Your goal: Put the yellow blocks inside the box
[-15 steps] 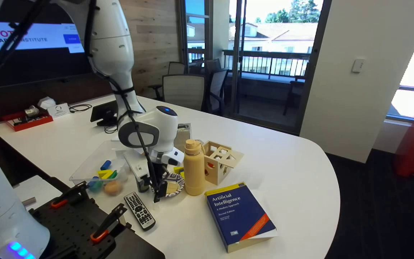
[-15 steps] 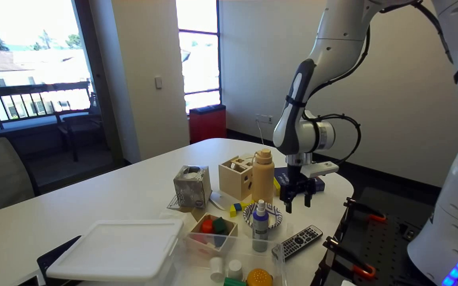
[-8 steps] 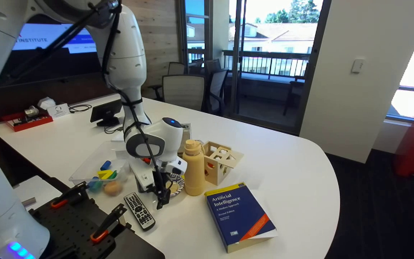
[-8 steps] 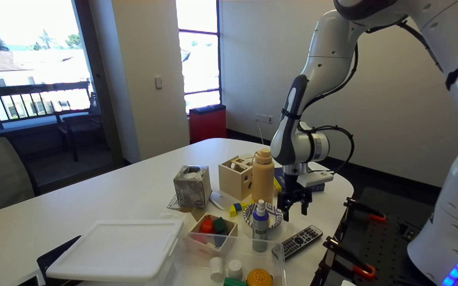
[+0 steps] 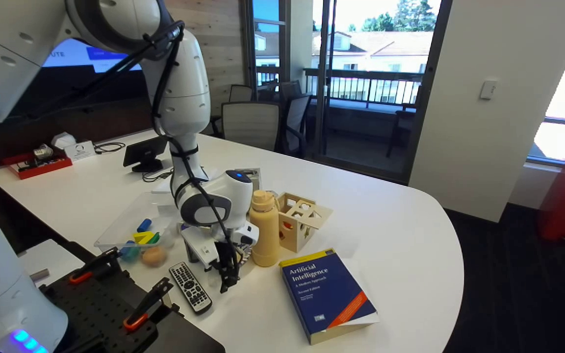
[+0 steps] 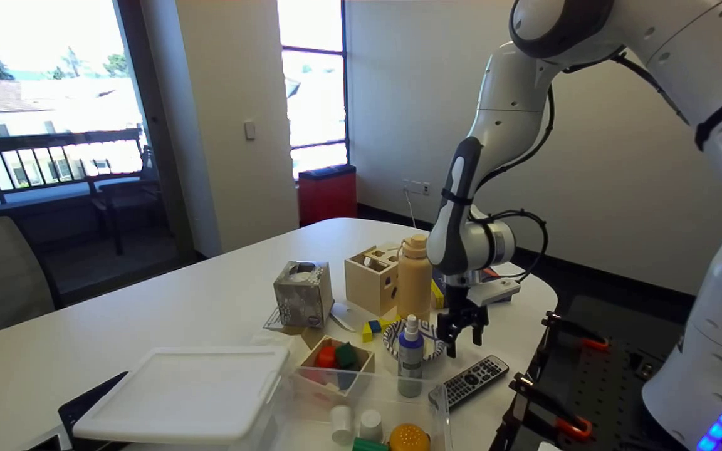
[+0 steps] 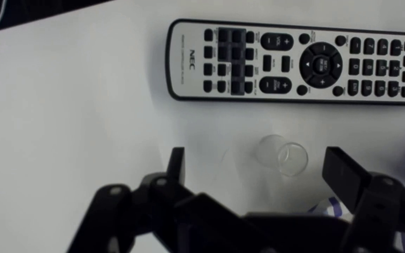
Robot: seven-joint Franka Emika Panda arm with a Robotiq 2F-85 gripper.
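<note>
A yellow block [image 6: 367, 332] lies on the table beside a small blue piece, near the patterned bowl. Another yellow piece [image 6: 387, 323] lies just behind the bowl, partly hidden. More yellow [image 5: 143, 238] shows in the clear bin in an exterior view. The wooden shape-sorter box [image 6: 370, 287] with cut-out holes stands behind the tan bottle; it also shows in an exterior view [image 5: 292, 235]. My gripper [image 6: 464, 344] is open and empty, pointing down above the table between bowl and remote. In the wrist view [image 7: 255, 156] a small clear cup [image 7: 293, 160] lies between and below the fingers.
A remote [image 7: 294, 65] lies close to the gripper. The bowl [image 6: 441, 349], spray bottle [image 6: 410, 369] and tall tan bottle [image 6: 415, 282] stand beside it. A wooden tray of blocks [image 6: 366, 369], the clear bin [image 6: 446, 426], tissue box [image 6: 303, 294] and book [image 5: 329, 294] surround.
My gripper has come down toward the table, staying open, and shifted rightward in an exterior view. The arm now hides more of the bowl there. The objects have not moved.
</note>
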